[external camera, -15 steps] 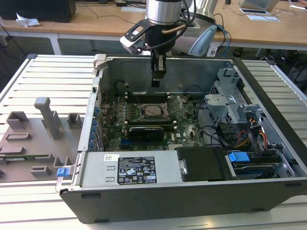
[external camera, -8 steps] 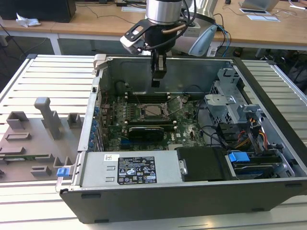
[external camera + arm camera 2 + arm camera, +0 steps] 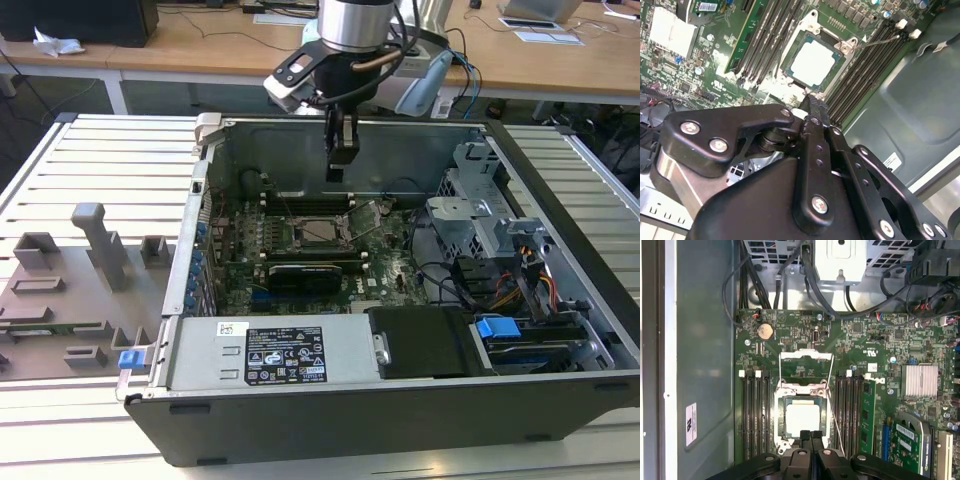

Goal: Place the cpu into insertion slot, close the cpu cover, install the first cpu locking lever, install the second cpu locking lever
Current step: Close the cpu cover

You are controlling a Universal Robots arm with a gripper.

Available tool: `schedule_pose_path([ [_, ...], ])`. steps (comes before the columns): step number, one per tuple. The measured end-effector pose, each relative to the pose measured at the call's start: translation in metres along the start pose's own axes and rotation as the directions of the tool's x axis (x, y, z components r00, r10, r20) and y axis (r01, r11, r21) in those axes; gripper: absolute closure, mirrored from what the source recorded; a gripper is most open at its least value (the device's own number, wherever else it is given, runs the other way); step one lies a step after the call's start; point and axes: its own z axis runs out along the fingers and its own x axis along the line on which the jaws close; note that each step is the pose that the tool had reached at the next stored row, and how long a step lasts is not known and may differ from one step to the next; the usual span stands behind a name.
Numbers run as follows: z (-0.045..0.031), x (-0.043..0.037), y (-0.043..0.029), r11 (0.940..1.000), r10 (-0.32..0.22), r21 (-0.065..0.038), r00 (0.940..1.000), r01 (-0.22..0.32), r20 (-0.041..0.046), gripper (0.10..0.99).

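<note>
Your gripper (image 3: 338, 172) hangs inside the open case (image 3: 400, 410), above the green board (image 3: 390, 262). In the exterior view its tip is over the far side of the slot (image 3: 322, 250) and looks clear of the board. In both wrist views you see the two black fingers (image 3: 806, 436) pressed together with nothing between them, and their tips (image 3: 812, 100) sit over one edge of the slot.

The cpu (image 3: 802, 419) already lies flat in the slot (image 3: 801, 390), with its pale silver top facing up and a thin green border around it. In the second wrist view you find the cpu (image 3: 812, 62) just beyond the fingertips, and in the exterior view the cpu (image 3: 322, 231) sits near the middle of the board.

The cover (image 3: 805, 354) is swung open. Its thin silver frame stands off the slot on the side away from the fingers, and you can see the board through its window. One lever (image 3: 835, 420), a thin wire, runs loose along the side of the slot, between it and a bank of memory slots (image 3: 850, 410). The same lever (image 3: 880, 41) crosses the memory slots at a slant in the second wrist view. Another bank of memory slots (image 3: 755, 415) flanks the other side of the slot.

A finned heatsink (image 3: 921, 381) sits further out on the board. The case rests on a slatted table (image 3: 100, 160).
</note>
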Motion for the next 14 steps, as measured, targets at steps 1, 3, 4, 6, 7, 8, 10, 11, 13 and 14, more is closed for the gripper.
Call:
schedule_pose_path([
  [1,0.0,0.0,0.0016,1.0,0.0,0.0,1.0,0.0,0.0,0.98],
  [3,-0.0001,0.0,0.004,1.0,0.0,0.0,1.0,0.0,0.0,0.98],
  [4,-0.0001,-0.0001,0.0055,1.0,0.0,0.0,1.0,0.0,0.0,0.98],
  [6,-0.0001,-0.0001,0.0084,1.0,0.0,0.0,1.0,0.0,0.0,0.98],
  [7,-0.0001,-0.0001,0.0097,1.0,0.0,0.0,1.0,0.0,0.0,0.98],
  [8,-0.0002,-0.0001,0.014,1.0,0.0,0.0,1.0,0.0,0.0,0.98],
  [10,-0.0003,-0.0002,0.0208,1.0,0.0,0.0,1.0,0.0,0.0,0.98],
  [11,-0.0003,-0.0002,0.0238,1.0,0.0,0.0,1.0,0.0,0.0,0.98],
  [13,-0.0004,-0.0003,0.0282,1.0,0.0,0.0,1.0,0.0,0.0,0.98],
  [14,-0.0004,-0.0003,0.0303,1.0,0.0,0.0,1.0,0.0,-0.0001,0.98],
])
